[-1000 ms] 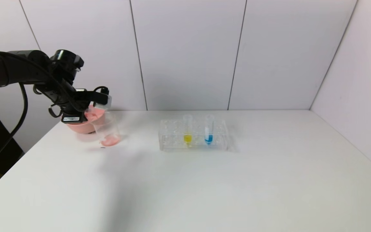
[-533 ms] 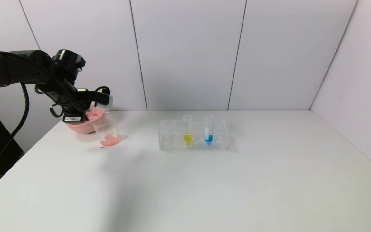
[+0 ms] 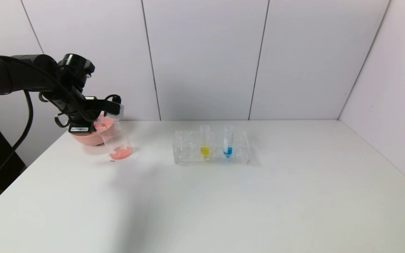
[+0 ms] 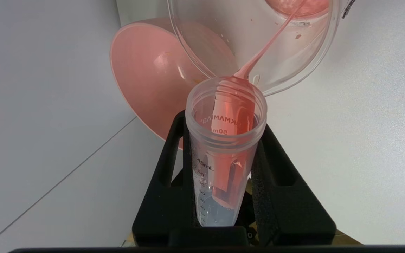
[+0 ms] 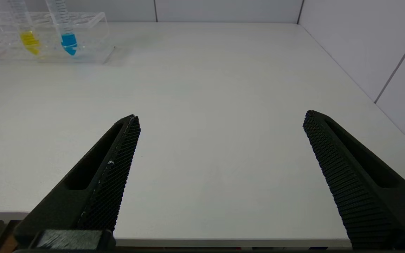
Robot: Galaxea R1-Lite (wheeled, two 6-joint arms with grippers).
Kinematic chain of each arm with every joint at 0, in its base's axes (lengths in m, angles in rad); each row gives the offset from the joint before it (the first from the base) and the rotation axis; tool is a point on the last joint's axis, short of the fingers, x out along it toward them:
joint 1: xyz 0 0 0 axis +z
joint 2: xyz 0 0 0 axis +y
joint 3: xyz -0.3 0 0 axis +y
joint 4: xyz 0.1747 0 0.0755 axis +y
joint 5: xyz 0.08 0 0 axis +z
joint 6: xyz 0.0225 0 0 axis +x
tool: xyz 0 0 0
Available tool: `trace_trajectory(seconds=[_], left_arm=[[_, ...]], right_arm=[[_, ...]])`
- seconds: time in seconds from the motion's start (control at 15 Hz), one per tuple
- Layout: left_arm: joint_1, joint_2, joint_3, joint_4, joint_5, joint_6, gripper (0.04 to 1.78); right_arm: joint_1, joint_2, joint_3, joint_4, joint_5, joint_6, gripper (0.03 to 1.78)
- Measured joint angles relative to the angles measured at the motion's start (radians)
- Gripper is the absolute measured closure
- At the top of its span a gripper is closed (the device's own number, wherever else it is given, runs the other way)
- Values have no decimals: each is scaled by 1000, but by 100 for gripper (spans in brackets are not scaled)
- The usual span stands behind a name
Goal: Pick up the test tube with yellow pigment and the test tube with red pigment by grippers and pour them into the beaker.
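My left gripper (image 3: 113, 108) is shut on the test tube with red pigment (image 4: 225, 140) and holds it tipped, mouth down, over the beaker (image 3: 118, 140) at the table's far left. A thin red stream runs from the tube's mouth into the beaker (image 4: 202, 42), where red liquid (image 3: 121, 153) lies at the bottom. The left gripper (image 4: 223, 123) clamps the tube from both sides. The test tube with yellow pigment (image 3: 204, 142) stands upright in the clear rack (image 3: 188, 150); it also shows in the right wrist view (image 5: 26, 33). My right gripper (image 5: 222, 116) is open and empty over the table's near edge.
A pink bowl (image 3: 88, 137) stands right behind the beaker, also in the left wrist view (image 4: 146, 77). A tube with blue liquid (image 3: 227, 143) stands in the rack beside the yellow one. Walls close off the table's back and right sides.
My left gripper with the red tube has hardly moved over the beaker. The rack and its tubes have not moved.
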Motion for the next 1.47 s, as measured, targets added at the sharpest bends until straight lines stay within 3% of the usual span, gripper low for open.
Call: trace_trajectory(seconds=[1.47], left_arm=[[-26,-1,1,-3,111,199,135]], right_arm=[[0,0,0,0,0,0,11]])
